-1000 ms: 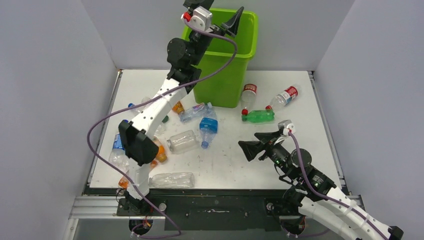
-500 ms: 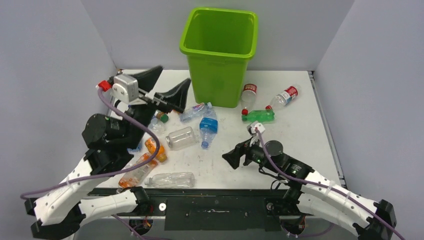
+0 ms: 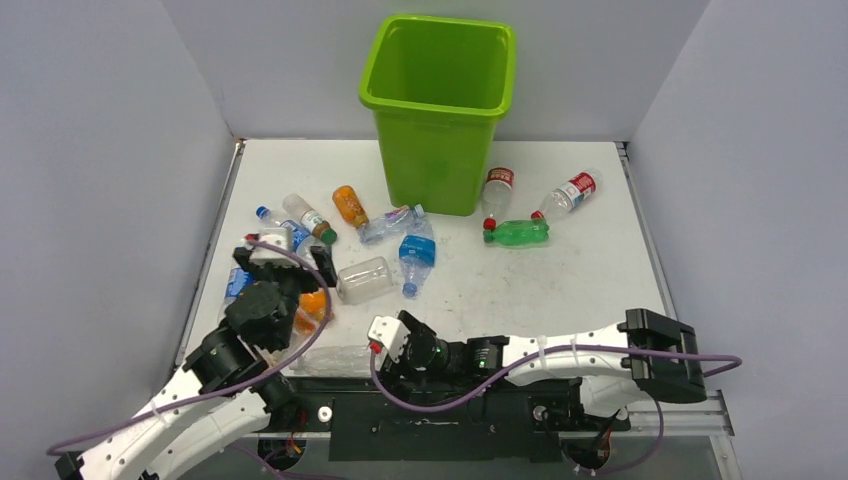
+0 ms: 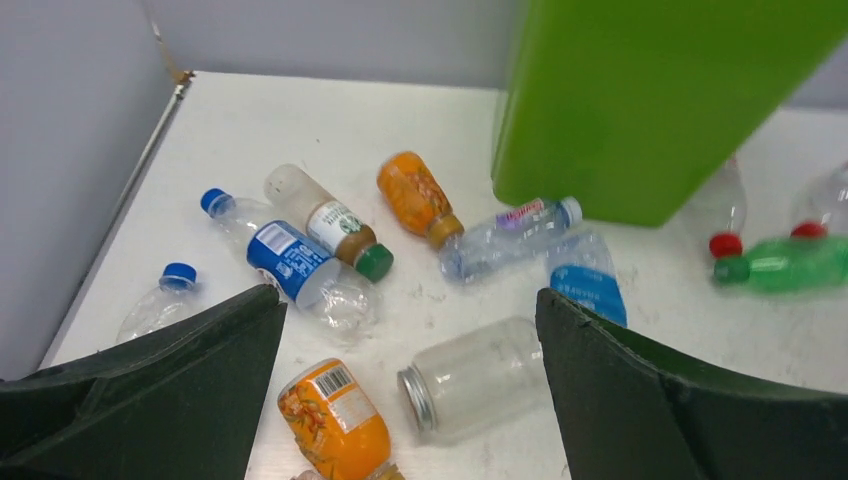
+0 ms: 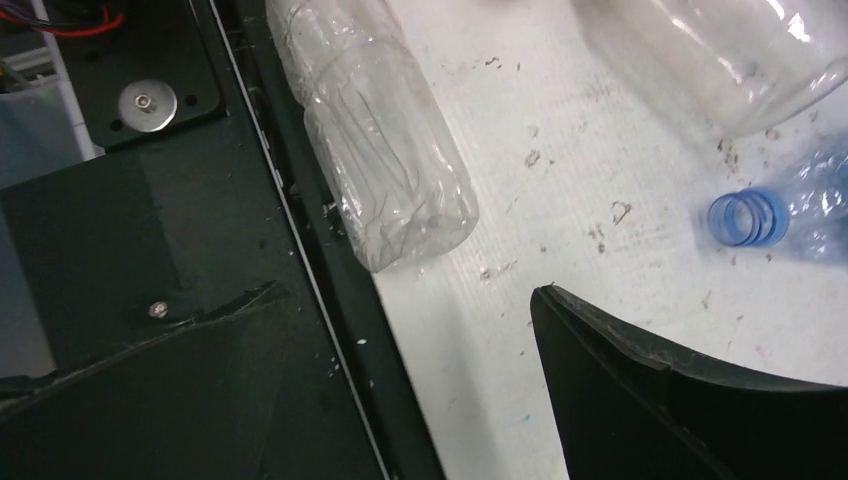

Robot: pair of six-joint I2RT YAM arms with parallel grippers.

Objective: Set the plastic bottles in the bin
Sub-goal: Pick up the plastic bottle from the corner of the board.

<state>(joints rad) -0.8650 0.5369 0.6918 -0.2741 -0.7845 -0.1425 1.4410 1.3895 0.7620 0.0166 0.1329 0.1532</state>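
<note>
Lying on the table (image 3: pixel 580 290), the plastic bottles (image 3: pixel 520 232) are waiting before the far bin (image 3: pixel 440 110). Both gaping empty, the left gripper (image 4: pixel 408 298) is hovering over an orange bottle (image 4: pixel 335 420), the right gripper (image 5: pixel 405 292) beside a clear bottle (image 5: pixel 385 150) at the near edge; each is likely needing to straddle and squeeze.

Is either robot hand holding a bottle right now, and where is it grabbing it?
Neither. The left gripper and the right gripper are both open and empty, so nothing is held.
</note>
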